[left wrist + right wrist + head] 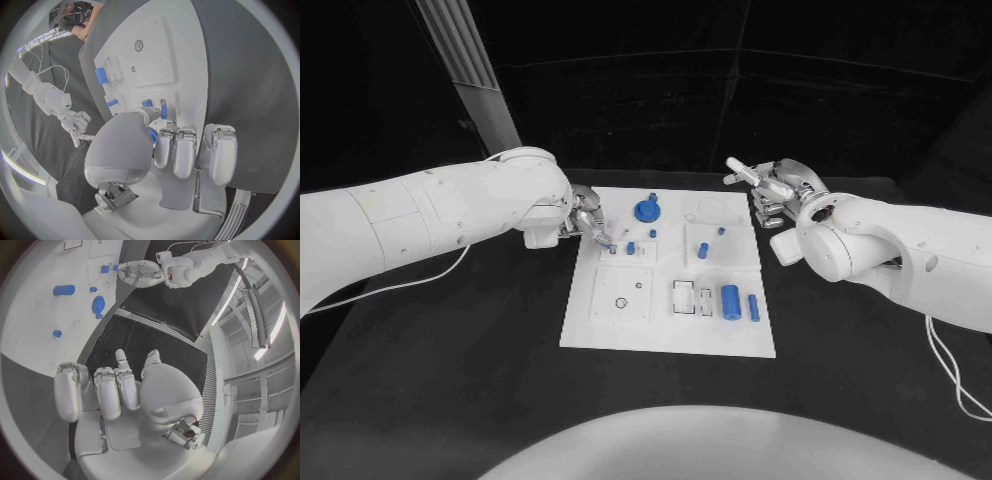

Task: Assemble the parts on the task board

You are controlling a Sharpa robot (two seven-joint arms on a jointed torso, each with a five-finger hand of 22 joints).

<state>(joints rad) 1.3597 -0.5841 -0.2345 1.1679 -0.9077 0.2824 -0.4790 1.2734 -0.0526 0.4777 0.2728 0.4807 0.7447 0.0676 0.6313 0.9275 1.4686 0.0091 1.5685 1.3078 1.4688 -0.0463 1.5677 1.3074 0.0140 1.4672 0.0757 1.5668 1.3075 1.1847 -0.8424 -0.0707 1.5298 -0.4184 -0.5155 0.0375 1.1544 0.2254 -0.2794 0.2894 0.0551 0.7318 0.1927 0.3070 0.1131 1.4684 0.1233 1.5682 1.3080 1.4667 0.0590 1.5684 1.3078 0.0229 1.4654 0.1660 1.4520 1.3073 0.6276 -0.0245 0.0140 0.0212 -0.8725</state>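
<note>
The white task board (pixel 668 325) lies mid-table. My left hand (pixel 583 222) reaches over its far left part, thumb and a fingertip pinching a thin blue peg (pixel 163 109) at the board (pixel 156 55). Another short peg (pixel 630 247) stands just beside it, and a blue gear (pixel 648 210) sits behind. A blue cylinder (pixel 730 299) and a thin blue bar (pixel 753 307) lie at the near right. My right hand (pixel 770 192) hovers off the board's far right corner, fingers apart and empty; the right wrist view shows that hand (pixel 112 395) over black table.
A small blue piece (pixel 704 250) sits on the right middle plate and a square plate with a hole (pixel 625 291) at the near left. A grey post (pixel 470 70) rises behind my left arm. A white cable (pixel 401 285) trails off the left arm.
</note>
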